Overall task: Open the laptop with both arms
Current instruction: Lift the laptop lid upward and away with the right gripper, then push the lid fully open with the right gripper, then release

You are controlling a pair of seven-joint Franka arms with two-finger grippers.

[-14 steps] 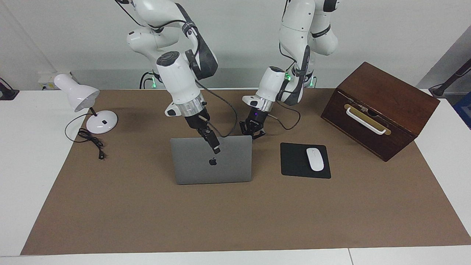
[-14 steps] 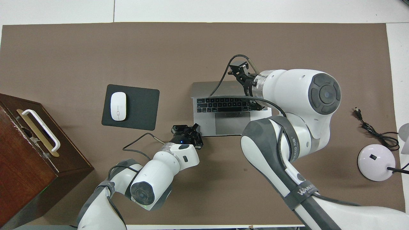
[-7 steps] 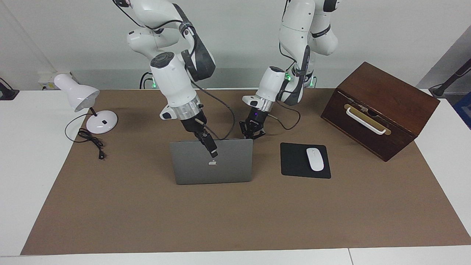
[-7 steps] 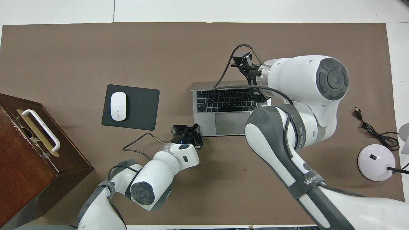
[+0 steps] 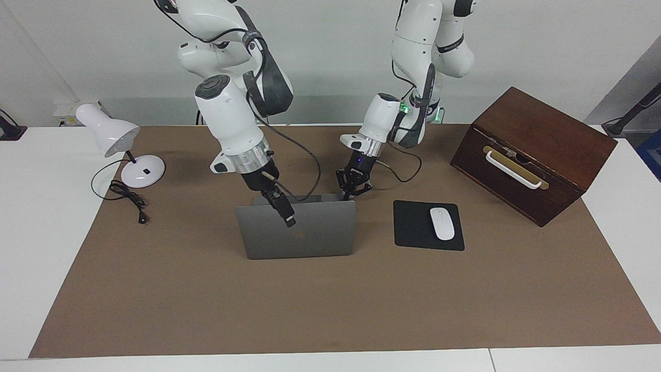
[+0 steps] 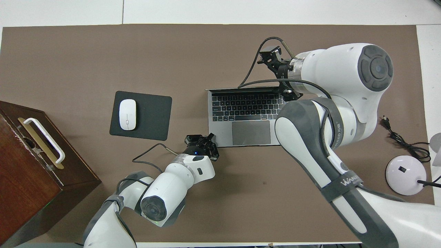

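The silver-grey laptop [image 5: 310,235] stands open at the middle of the brown mat, its lid about upright with the outer face turned away from the robots. Its keyboard and trackpad show in the overhead view [image 6: 246,106]. My right gripper [image 5: 288,219] reaches over the lid's top edge and shows against the lid's outer face; in the overhead view it [image 6: 269,57] is past the lid's edge. I cannot tell whether it touches the lid. My left gripper [image 5: 352,188] is down at the base's corner nearest the robots, toward the left arm's end [image 6: 204,140].
A black mousepad [image 5: 413,227] with a white mouse [image 5: 442,223] lies beside the laptop toward the left arm's end. A brown wooden box [image 5: 537,139] with a white handle stands at that end. A white desk lamp [image 5: 142,170] and its cable [image 5: 129,199] are at the right arm's end.
The lid has swung farther open, away from the robots, and more keyboard shows. My right gripper has moved with it, out over the lid's top edge. The left gripper has not moved.
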